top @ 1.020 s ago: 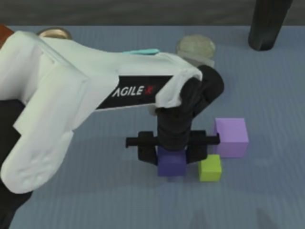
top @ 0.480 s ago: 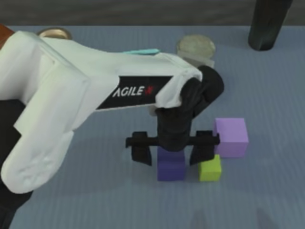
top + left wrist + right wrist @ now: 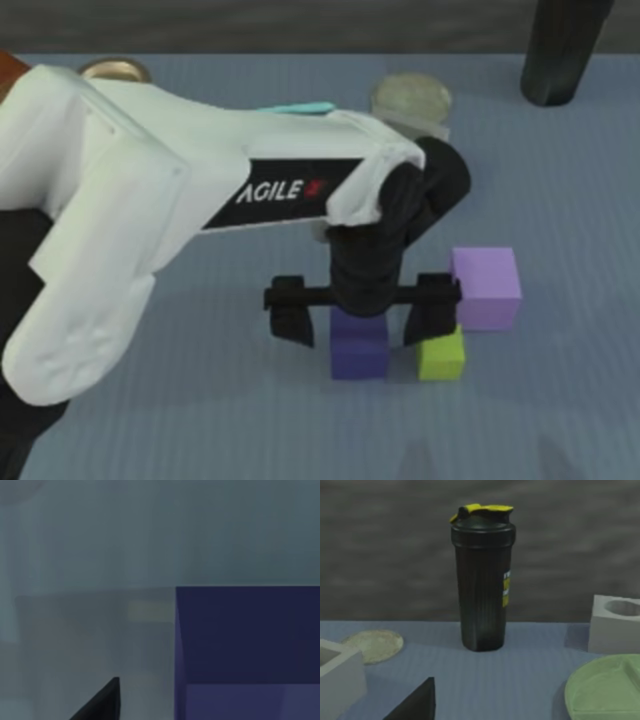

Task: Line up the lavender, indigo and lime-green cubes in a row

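The step in hand looks like the setting-down of the indigo cube (image 3: 359, 350): it sits flat on the desk (image 3: 200, 420), and the left gripper (image 3: 360, 318) hangs right over its far edge with its fingers spread wide, one finger out to the left and clear of the cube, the other over the gap toward the lime-green cube (image 3: 441, 354), gripping nothing. The lime-green cube lies just to the right of the indigo one with a narrow gap between, and the lavender cube (image 3: 486, 286) stands just beyond the lime-green one, farther back and to the right, so the three make a bent line, not a straight row. My judgement is that the next move calls for lifting the open gripper straight up without brushing the small green cube, then bringing the lavender cube forward into line. In the left wrist view the indigo cube (image 3: 247, 650) fills the near field. The right arm is parked out of the top view; its camera faces a black shaker bottle (image 3: 483, 577).
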Robot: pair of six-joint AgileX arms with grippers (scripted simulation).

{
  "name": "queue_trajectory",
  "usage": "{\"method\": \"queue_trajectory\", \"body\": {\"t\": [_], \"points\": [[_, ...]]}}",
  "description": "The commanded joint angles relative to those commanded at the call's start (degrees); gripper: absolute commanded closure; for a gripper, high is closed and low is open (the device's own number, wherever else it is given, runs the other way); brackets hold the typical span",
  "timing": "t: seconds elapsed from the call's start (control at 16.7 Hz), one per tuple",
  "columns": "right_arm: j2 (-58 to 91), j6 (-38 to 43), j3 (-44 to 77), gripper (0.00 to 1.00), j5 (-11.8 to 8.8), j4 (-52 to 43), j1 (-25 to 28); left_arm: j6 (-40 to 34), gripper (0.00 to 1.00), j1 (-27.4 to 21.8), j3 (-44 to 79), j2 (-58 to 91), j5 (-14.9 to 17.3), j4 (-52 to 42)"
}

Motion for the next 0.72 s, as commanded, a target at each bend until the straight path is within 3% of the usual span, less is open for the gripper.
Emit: {"method": "queue_trajectory", "body": {"t": [0.42, 0.72], "points": [[0.0, 0.0, 0.0, 0.00, 0.0, 0.0, 0.0, -0.3, 0.00, 0.9, 7.8, -4.2, 0.0, -12.4], [0.0, 0.0, 0.0, 0.00, 0.0, 0.0, 0.0, -0.3, 0.00, 0.7, 8.3, -4.5, 0.0, -13.0]]}}
